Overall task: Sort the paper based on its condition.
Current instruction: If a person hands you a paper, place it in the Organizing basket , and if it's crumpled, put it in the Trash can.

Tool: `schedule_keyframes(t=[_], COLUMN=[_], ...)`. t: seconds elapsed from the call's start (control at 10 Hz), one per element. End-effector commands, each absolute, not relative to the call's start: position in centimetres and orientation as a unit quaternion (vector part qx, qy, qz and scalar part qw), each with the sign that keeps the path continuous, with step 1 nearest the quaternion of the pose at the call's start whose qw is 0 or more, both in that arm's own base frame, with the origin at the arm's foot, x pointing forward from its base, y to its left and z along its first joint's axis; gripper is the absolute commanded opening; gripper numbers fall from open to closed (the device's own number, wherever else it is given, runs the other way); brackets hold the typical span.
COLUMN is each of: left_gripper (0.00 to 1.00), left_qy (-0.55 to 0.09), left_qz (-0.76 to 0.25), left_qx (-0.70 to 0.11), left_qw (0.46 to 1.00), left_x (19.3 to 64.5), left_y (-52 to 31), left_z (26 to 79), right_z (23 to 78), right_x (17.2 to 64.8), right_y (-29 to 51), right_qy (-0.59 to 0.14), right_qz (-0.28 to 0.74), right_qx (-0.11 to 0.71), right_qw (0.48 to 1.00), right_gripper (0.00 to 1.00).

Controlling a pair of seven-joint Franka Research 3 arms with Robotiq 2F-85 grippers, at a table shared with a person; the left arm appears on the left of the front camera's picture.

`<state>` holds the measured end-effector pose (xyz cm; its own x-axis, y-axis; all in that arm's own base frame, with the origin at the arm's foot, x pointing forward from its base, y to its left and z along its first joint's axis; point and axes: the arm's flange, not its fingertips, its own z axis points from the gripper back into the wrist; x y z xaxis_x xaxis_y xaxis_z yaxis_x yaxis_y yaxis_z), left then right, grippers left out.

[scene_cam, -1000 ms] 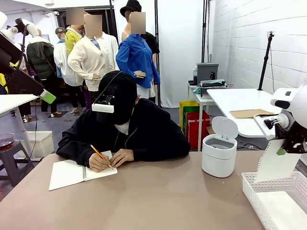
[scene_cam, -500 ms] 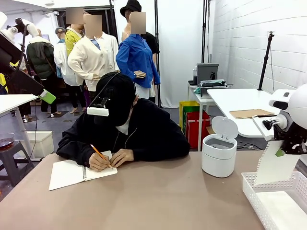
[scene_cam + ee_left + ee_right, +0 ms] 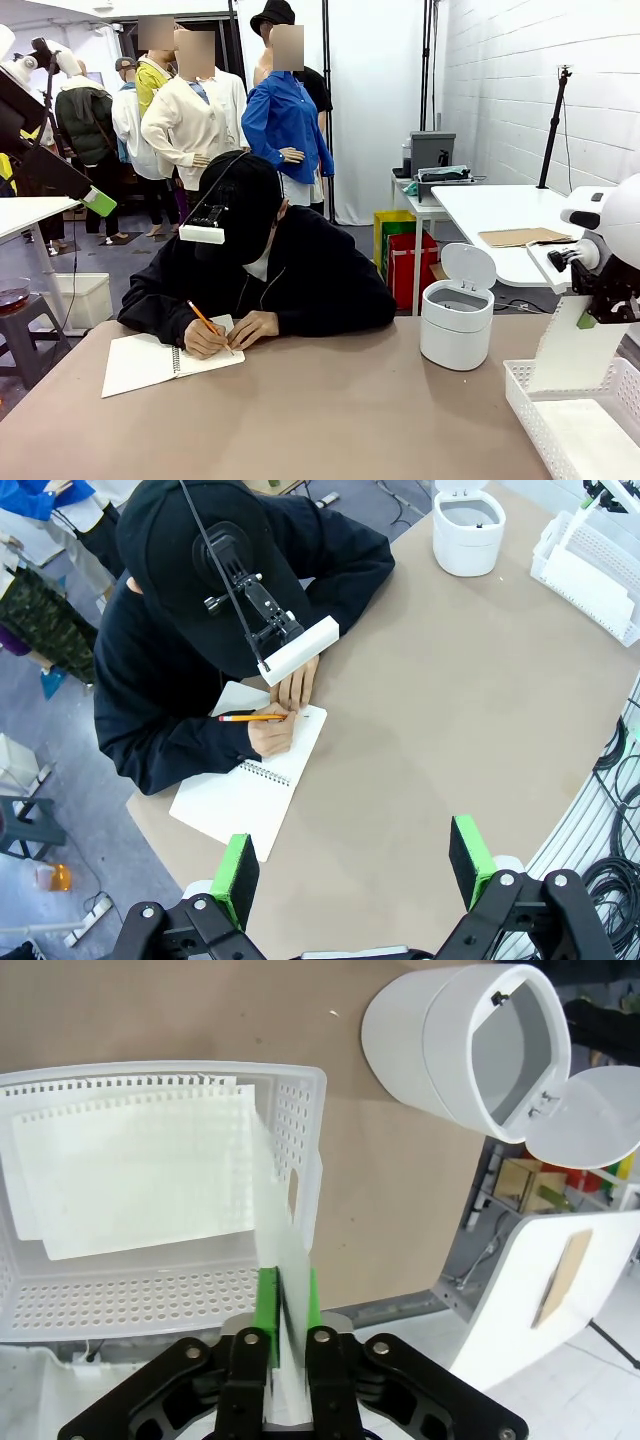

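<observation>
I have one sheet of paper (image 3: 282, 1260) standing on edge between my right gripper (image 3: 284, 1305) fingers, hanging down over the white basket (image 3: 310, 1140) at the right end of the worktop (image 3: 330, 420). From the right wrist view the green pads sit very close on either side of the sheet, but I cannot tell whether they are pinching it or have just let go; in the front view the sheet's lower edge reaches down to the basket rim. At least two flat sheets (image 3: 140, 1175) already lie in the basket, so I judge part of the sorting done and this sheet about to join them.

The small white bin (image 3: 457, 320) stands lid up just beside the basket; I can see nothing inside it.

My left gripper (image 3: 350, 865) hangs high above the worktop with its fingers spread wide and nothing between them.

Across the worktop the person writes with a pencil (image 3: 210, 325) in a spiral notebook (image 3: 160, 362), so I expect more pages may come, though no loose sheet waits on the worktop.
</observation>
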<state>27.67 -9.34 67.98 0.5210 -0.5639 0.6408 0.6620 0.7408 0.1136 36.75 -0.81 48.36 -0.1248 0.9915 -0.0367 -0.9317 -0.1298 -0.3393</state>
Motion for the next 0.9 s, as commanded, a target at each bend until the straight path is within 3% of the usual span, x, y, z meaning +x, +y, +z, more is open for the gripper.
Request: schedule_keyframes(t=[0.0, 0.2, 0.3, 0.5, 0.8], left_gripper=[1.0, 1.0, 1.0, 1.0, 1.0], left_qy=[-0.339, -0.339, -0.339, -0.339, -0.339], left_qz=[-0.353, -0.353, -0.353, -0.353, -0.353], left_qx=[-0.072, -0.072, -0.072, -0.072, -0.072], left_qw=[0.869, 0.869, 0.869, 0.869, 0.869], left_x=[27.7, 27.7, 27.7, 27.7, 27.7], left_y=[-9.3, -9.3, -9.3, -9.3, -9.3], left_z=[68.0, 68.0, 68.0, 68.0, 68.0], right_z=[48.8, 49.8, 50.9, 54.1, 57.4], right_x=[36.2, 36.0, 35.8, 35.5, 35.5], right_y=[-0.8, -0.7, -0.8, -0.2, 0.2], right_qy=[-0.112, -0.109, -0.109, -0.12, -0.158], right_qz=[0.75, 0.758, 0.761, 0.772, 0.774], right_qx=[-0.12, -0.122, -0.127, -0.153, -0.117], right_qw=[0.641, 0.631, 0.626, 0.605, 0.602], right_gripper=[0.57, 0.91, 1.0, 1.0, 1.0])
